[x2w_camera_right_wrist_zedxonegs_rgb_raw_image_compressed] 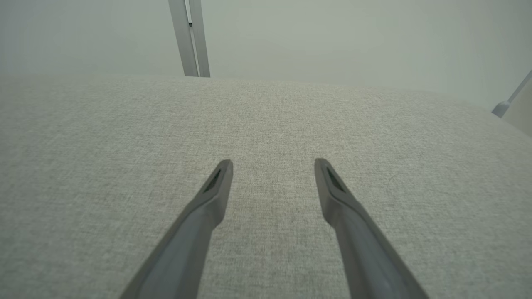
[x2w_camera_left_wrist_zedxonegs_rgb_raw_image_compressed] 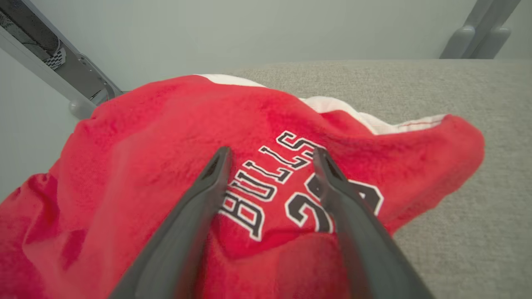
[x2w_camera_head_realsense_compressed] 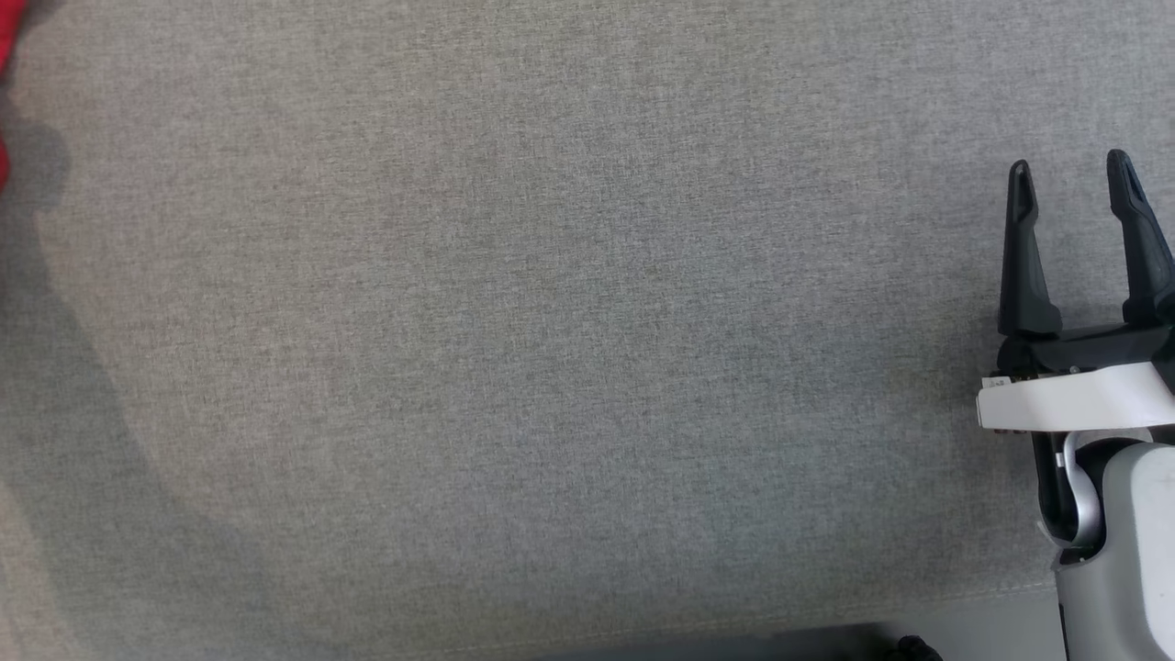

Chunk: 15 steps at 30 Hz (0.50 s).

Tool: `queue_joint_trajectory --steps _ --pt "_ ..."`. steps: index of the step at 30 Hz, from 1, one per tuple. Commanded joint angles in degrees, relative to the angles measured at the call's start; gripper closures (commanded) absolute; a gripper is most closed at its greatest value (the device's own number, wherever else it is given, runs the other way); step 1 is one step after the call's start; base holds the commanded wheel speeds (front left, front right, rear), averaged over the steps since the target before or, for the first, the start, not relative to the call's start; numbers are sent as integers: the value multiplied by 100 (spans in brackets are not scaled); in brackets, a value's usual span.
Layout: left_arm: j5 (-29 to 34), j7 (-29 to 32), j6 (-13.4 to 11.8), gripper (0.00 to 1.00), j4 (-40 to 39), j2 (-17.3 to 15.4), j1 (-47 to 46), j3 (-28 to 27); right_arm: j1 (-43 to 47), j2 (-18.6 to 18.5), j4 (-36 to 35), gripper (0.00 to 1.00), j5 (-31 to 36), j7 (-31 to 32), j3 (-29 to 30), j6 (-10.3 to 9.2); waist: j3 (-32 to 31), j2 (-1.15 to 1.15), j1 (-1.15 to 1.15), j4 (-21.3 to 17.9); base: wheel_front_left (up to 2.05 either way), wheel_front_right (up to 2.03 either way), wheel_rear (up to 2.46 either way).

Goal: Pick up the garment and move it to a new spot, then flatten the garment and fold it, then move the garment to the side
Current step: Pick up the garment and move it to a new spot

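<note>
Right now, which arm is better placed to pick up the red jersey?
Left. The left claw is open and pointed straight at the crumpled red jersey, fingers framing its lettering. The right claw, also open, faces bare grey surface.

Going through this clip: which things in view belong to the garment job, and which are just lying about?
Job in hand:
- red jersey, crumpled, unfolded
- left gripper, open, aimed at the jersey
- right gripper, open, holding nothing

Just there:
- grey fabric surface under everything
- metal post behind the surface
- grey frame rail beyond the jersey
</note>
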State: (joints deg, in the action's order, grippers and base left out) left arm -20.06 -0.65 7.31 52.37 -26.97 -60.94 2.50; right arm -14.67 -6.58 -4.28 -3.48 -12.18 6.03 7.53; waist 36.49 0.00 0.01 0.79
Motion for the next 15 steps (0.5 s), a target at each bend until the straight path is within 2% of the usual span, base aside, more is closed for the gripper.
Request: queue_joint_trajectory --steps 1,2,3,4,5,7,15 --pt "27 194 23 0 163 -63 -152 51 -40 10 -15 0 2 -10 -12 -8 -14 0 -1 -27 0 0 0" --pt "25 305 23 0 274 -56 -175 80 -41 17 -12 0 -6 -12 -18 -8 -22 0 -1 -34 0 0 0" --pt "4 438 21 21 405 -65 -224 93 -43 27 -13 0 -16 -15 -29 -8 -32 0 -1 -46 0 0 0" --pt "20 540 16 50 509 -78 -254 124 -47 33 -5 0 -26 -17 -39 -8 -40 0 -1 -57 0 0 0" --pt "20 622 17 100 598 -69 -288 161 -50 36 4 0 -38 -21 -42 -8 -52 0 -1 -69 0 0 0" --pt "-6 686 20 100 695 -63 -348 223 -61 38 24 0 -51 -30 -46 -8 -73 0 -1 -87 0 0 0" --pt "124 -420 24 100 581 -203 -530 370 -30 96 195 0 -114 -105 -116 -8 -355 0 -1 -41 0 0 0"
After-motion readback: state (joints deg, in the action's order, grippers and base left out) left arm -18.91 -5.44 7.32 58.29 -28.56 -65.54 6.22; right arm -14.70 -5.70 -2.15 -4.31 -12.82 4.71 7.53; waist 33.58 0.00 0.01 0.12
